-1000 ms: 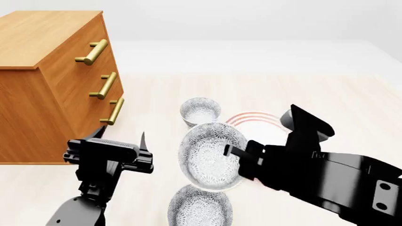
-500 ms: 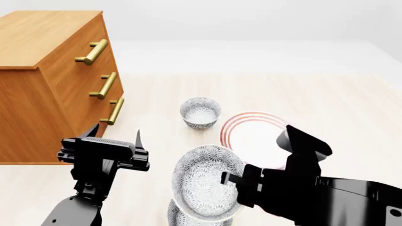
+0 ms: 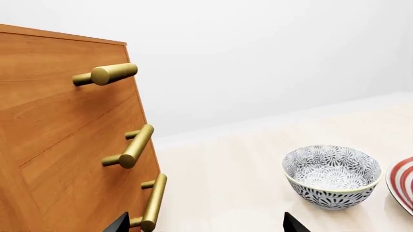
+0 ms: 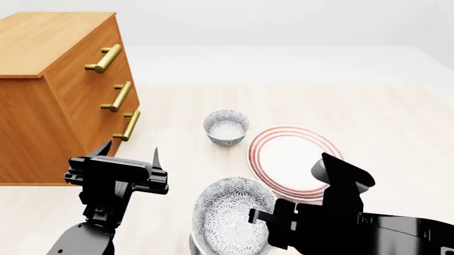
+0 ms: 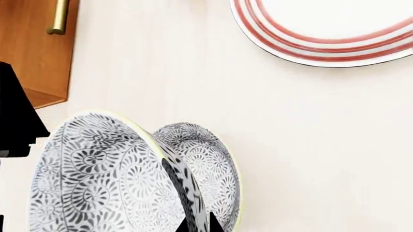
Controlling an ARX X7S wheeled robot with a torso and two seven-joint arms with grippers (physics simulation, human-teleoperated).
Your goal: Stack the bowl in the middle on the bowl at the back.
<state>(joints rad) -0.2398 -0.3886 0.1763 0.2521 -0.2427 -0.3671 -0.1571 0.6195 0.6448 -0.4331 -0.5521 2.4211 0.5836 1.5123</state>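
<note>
The bowl in the middle [image 4: 228,215] is off the surface and tilted on edge, grey-speckled inside and out. My right gripper [image 4: 257,218] is shut on its rim. In the right wrist view the held bowl [image 5: 96,179] fills the lower left of the frame, with the gripper [image 5: 199,226] pinching its rim. A third speckled bowl [image 5: 210,166] sits just beneath it, mostly hidden in the head view. The bowl at the back [image 4: 225,126] stands upright farther off, also seen as a bowl [image 3: 331,175] ahead of my left gripper [image 3: 205,224]. That left gripper [image 4: 131,159] is open and empty.
A flat red-ringed plate [image 4: 292,158] lies right of the back bowl, between it and my right arm. A wooden drawer chest [image 4: 57,90] with brass handles [image 3: 132,147] stands at the left, close beside my left gripper.
My right gripper has drawn the held bowl back toward me, away from the back bowl, uncovering the plate. The left arm has barely shifted.
</note>
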